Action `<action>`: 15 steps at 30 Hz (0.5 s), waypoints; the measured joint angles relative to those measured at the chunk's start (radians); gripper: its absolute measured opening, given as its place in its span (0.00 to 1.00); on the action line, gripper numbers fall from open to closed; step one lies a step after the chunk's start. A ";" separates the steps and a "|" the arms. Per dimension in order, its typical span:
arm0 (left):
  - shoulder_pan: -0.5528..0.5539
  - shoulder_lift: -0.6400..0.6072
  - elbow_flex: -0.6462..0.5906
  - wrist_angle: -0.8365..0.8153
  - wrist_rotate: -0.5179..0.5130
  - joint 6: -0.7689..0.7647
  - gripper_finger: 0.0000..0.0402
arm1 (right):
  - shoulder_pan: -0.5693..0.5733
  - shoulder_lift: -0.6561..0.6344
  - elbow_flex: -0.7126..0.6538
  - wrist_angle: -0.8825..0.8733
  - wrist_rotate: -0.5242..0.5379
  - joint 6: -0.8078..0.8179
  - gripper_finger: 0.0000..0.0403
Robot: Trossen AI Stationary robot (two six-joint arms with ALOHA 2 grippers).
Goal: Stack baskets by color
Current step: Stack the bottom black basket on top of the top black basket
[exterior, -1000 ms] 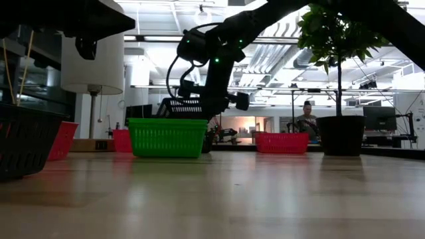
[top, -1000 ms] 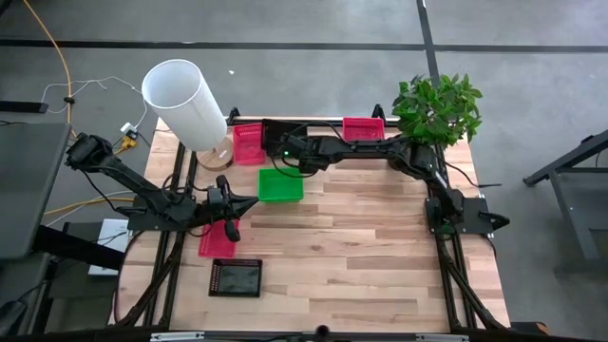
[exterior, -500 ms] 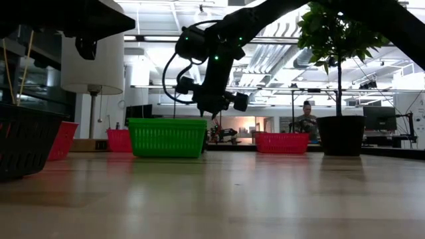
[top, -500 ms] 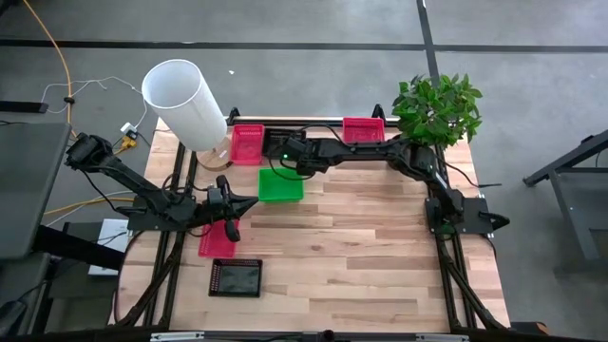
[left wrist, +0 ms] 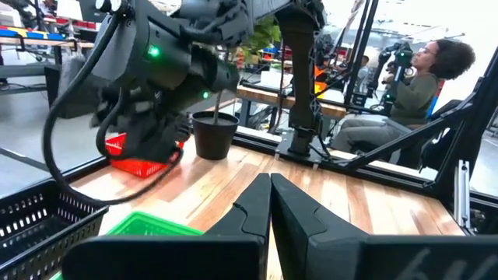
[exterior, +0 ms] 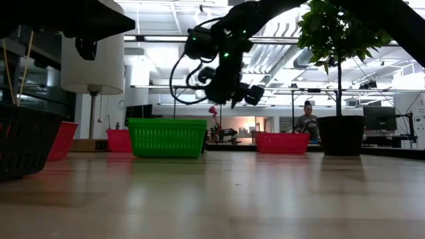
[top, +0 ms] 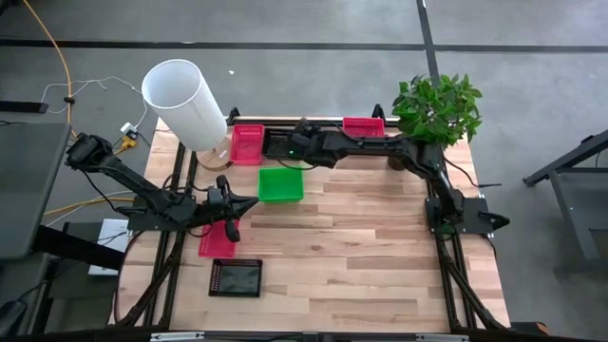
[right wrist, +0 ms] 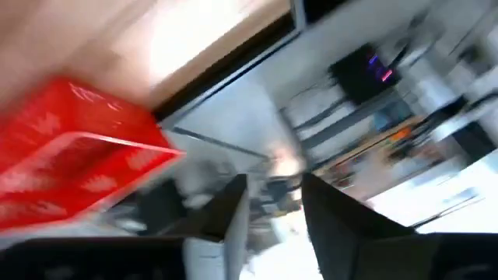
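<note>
A green basket stands mid-table. Behind it, at the far edge, a black basket rests beside a pink basket. A second pink basket sits far right, a third near left, and another black basket at the near left. My right gripper hovers open above the far black basket, with nothing between its fingers. My left gripper waits shut, pointing level, left of the green basket.
A tall white cylinder stands at the far left corner and a potted plant at the far right corner. Bare wood lies across the table's middle and near right. A person sits in the room behind the table.
My right gripper has opened and let go of the black basket it held up behind the green one. That basket has dropped out of sight behind the green basket in the low view. The gripper has then risen, rolled about its own line and drifted toward the table's right.
</note>
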 joint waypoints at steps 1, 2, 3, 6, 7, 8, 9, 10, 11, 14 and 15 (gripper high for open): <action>0.000 0.000 0.000 0.000 0.000 0.000 0.00 | -0.001 -0.010 0.000 -0.045 -0.009 0.096 0.21; 0.000 0.000 0.000 0.001 0.000 0.000 0.00 | -0.001 -0.022 0.000 -0.101 -0.037 0.198 0.15; 0.000 0.000 0.000 0.000 0.000 0.000 0.00 | 0.000 -0.036 0.000 -0.163 -0.093 0.304 0.09; 0.000 0.000 0.000 0.002 -0.003 0.016 0.00 | 0.002 -0.068 0.000 -0.314 -0.357 0.626 0.03; 0.000 0.000 0.000 0.003 -0.003 0.024 0.00 | 0.003 -0.076 0.000 -0.344 -0.439 0.726 0.04; 0.000 0.000 0.000 0.006 -0.003 0.027 0.00 | 0.007 -0.087 -0.006 -0.367 -0.515 0.793 0.03; 0.000 0.000 0.000 0.008 -0.004 0.032 0.00 | 0.015 -0.103 -0.023 -0.377 -0.577 0.834 0.02; 0.000 0.000 0.000 0.009 -0.005 0.037 0.00 | 0.028 -0.128 -0.053 -0.370 -0.628 0.852 0.01; 0.000 0.000 0.000 0.013 -0.008 0.046 0.00 | 0.046 -0.153 -0.091 -0.344 -0.669 0.859 0.01; 0.001 0.000 0.000 0.018 -0.008 0.053 0.00 | 0.109 -0.254 -0.247 -0.217 -0.769 0.896 0.00; 0.001 0.000 0.000 0.018 -0.006 0.053 0.00 | 0.129 -0.299 -0.317 -0.177 -0.803 0.917 0.00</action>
